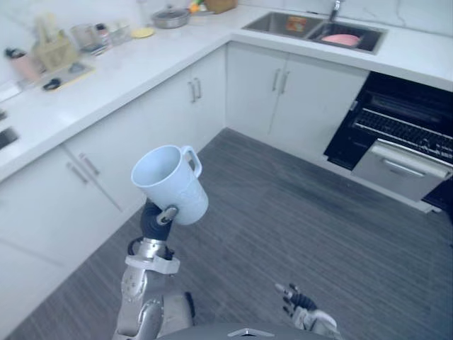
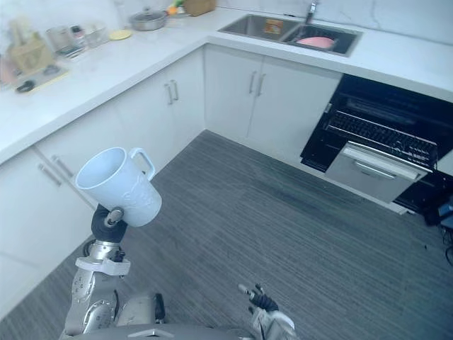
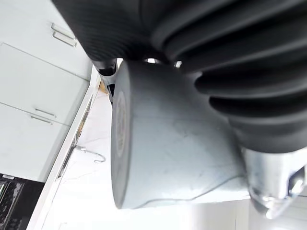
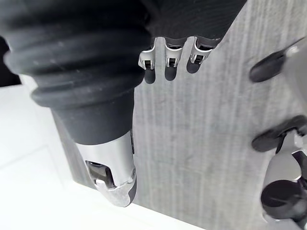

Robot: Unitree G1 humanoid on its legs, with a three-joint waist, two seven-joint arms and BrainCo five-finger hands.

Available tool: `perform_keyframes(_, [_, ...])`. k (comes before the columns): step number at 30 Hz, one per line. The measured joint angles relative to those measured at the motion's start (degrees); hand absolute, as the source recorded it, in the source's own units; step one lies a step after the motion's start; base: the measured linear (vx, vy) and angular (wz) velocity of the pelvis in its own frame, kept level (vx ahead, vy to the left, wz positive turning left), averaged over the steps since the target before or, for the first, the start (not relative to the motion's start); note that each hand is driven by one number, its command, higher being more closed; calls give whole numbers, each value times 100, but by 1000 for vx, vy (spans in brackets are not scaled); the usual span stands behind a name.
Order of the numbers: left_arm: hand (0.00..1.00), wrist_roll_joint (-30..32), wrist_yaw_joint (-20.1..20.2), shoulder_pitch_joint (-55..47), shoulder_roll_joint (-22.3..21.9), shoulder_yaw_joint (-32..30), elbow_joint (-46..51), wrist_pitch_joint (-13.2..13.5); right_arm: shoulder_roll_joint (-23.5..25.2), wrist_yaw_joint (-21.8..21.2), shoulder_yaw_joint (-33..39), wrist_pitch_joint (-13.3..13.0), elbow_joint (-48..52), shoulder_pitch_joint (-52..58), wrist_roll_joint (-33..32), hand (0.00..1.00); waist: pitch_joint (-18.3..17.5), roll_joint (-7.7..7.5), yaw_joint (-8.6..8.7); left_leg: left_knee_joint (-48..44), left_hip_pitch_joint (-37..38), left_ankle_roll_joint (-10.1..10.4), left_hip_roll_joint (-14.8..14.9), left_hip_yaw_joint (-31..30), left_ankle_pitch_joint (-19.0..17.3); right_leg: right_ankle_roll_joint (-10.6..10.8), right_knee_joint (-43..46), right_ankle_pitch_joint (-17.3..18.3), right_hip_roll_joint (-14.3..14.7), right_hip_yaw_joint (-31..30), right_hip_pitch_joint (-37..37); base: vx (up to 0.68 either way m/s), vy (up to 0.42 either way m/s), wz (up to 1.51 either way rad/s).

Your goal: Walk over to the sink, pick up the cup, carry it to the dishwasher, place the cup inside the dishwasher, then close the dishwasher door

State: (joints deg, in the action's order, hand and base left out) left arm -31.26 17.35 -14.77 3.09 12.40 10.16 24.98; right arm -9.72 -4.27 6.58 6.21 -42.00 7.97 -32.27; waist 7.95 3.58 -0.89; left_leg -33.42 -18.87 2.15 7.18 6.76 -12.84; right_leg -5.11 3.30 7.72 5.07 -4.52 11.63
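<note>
Down at eight o'clock in the head view, the pale blue cup (image 1: 172, 183) rides tilted in your left hand (image 1: 157, 218). The fingers are curled against its smooth, tapered, plastic-looking wall, with the loop handle turned away from you. Hold that clasp firm, level the rim, and head for the dishwasher (image 1: 403, 134) at three o'clock, its dark mouth open above a brushed silver front. Your right hand (image 1: 303, 310) hangs slack-fingered and empty at five o'clock.

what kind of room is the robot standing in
Most likely a home kitchen: a white L-shaped counter with a sink set in it, white cabinets below, and an open dishwasher beside them.
</note>
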Motion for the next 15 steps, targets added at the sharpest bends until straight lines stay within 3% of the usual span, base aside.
perform_keyframes(1, [100, -6, 58, -2, 44, 16, 15, -13, -4, 110, 107, -203, -14, -53, -1, 0, -6, -2, -38, 1106, 30, 93, -347, -526, 346, 69, 84, 208, -99, -328, 115, 546, 199, -100])
perform_keyframes(3, [100, 0, 60, -2, 70, 109, 68, -25, -4, 317, 176, -502, -53, -146, 6, 0, -21, 22, -99, 2147, 101, 248, -556, -1343, 875, 155, 353, 657, -112, -822, 129, 553, 268, -136])
perform_keyframes(4, [100, 6, 69, -31, 121, 135, 51, -42, 84, 536, 226, -681, -165, -165, 7, 0, -58, -50, -125, 1908, 157, 282, -632, -1443, 1535, 194, 646, 977, -129, -1137, 161, 564, 301, -150])
perform_keyframes(5, [100, 9, 71, -36, 210, 134, 62, -46, 256, 693, 312, -771, -192, -151, 7, 0, -121, -247, -132, 1620, 178, 132, -715, -1276, 1471, 245, 930, 1211, -245, -1341, 141, 582, 253, -119])
perform_keyframes(6, [100, 10, 72, -23, 309, 122, 73, -117, 391, 894, 329, -909, -155, -88, 3, 0, -161, -445, -44, 1233, 192, 42, -754, -1073, 1171, 299, 1447, 1251, -347, -1346, 40, 608, 219, -75])
perform_keyframes(7, [100, 8, 75, -9, 347, 125, 122, -177, 436, 993, 371, -965, -114, -49, 1, 0, -154, -474, -27, 1042, 232, -1, -735, -975, 974, 375, 1795, 1208, -329, -1278, -44, 589, 189, -60])
perform_keyframes(8, [100, 9, 105, -3, 407, 138, 279, -258, 540, 1137, 509, -1010, -6, 15, -2, 0, -121, -544, -11, 856, 408, -50, -706, -821, 679, 581, 2571, 1132, -314, -1085, -263, 439, 158, -77])
perform_keyframes(9, [100, 9, 165, -3, 458, 151, 461, -291, 658, 1262, 609, -1075, 126, 61, -3, 0, -62, -654, -62, 863, 701, -106, -695, -596, 463, 1117, 3692, 911, -406, -813, -693, 417, 163, -123])
perform_keyframes(10, [100, 9, 179, 9, 526, 144, 698, -321, 800, 1361, 700, -1189, 317, 97, -3, 0, 12, -692, -59, 885, 1125, -220, -711, -241, 198, 1581, 5254, 216, -806, -342, -1409, 455, 183, -147])
perform_keyframes(11, [100, 54, 173, 77, 498, 143, 754, -355, 852, 1363, 703, -1257, 426, 33, 7, 0, 30, -724, 29, 981, 1617, -317, -714, 20, -8, 924, 6255, 148, -1312, 345, -1920, 433, 183, -126])
perform_keyframes(12, [100, 112, 145, 93, 462, 138, 746, -383, 850, 1350, 695, -1257, 479, 45, 28, 0, 53, -622, 90, 1089, 1846, -331, -646, 137, -65, 624, 6468, 231, -1481, 684, -2087, 313, 167, -106])
perform_keyframes(13, [100, 245, 49, 96, 429, 148, 726, -401, 843, 1303, 648, -1304, 623, 142, 119, 0, -3, -430, 210, 1349, 2221, -312, -449, 329, -135, 450, 6346, 452, -1519, 1187, -2418, 324, 166, -84])
perform_keyframes(14, [100, 331, -98, 176, 470, 147, 732, -405, 862, 1286, 492, -1398, 934, 296, 122, 0, -104, -239, 318, 1599, 2433, -275, -297, 452, -152, 609, 5649, 586, -1419, 1505, -2705, 332, 147, -71])
perform_keyframes(15, [100, 343, -167, 238, 504, 143, 728, -411, 900, 1273, 439, -1440, 1099, 357, 122, 0, -100, -235, 386, 1667, 2486, -238, -250, 495, -174, 625, 5190, 593, -1368, 1603, -2806, 366, 68, -50])
